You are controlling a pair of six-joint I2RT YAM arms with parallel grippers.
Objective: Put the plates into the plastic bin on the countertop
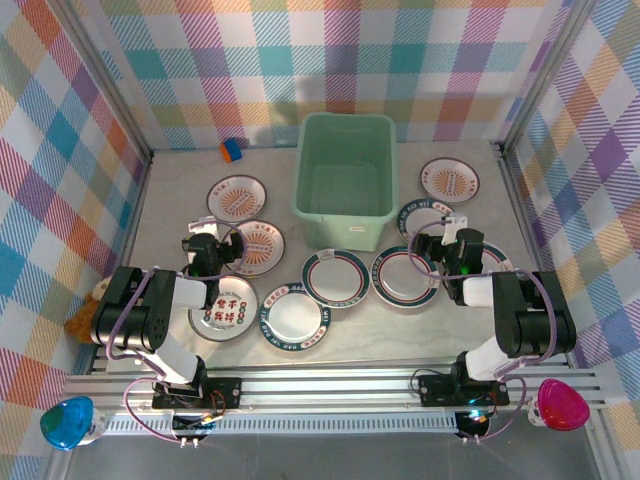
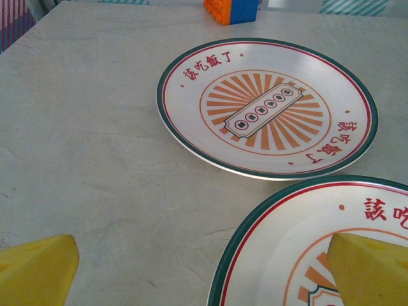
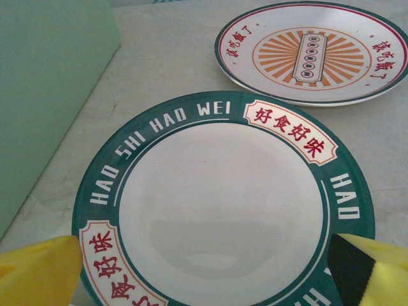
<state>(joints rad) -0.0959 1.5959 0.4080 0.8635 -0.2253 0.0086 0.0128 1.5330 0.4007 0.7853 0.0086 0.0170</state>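
Both arms are seen folded low, elbows back near their bases, forearms stretched forward over the countertop [image 1: 165, 200]. The left gripper [image 1: 232, 250] is held just above a sunburst plate [image 1: 262, 250], jaws spread wide, nothing gripped. From the left wrist, its yellow pads [image 2: 35, 271] are shown far apart, one over bare stone, the other over that plate's face [image 2: 287, 229]. A second sunburst plate [image 2: 268, 108] is seen beyond, a toy block [image 2: 233, 9] behind it. The right gripper [image 1: 428, 243] is likewise spread wide and empty, poised at the near rim of a teal-rimmed plate [image 3: 223, 204]. The plastic bin [image 1: 345, 180] is set at the back centre, and more plates [image 1: 335, 277] are laid out on the stone before it.
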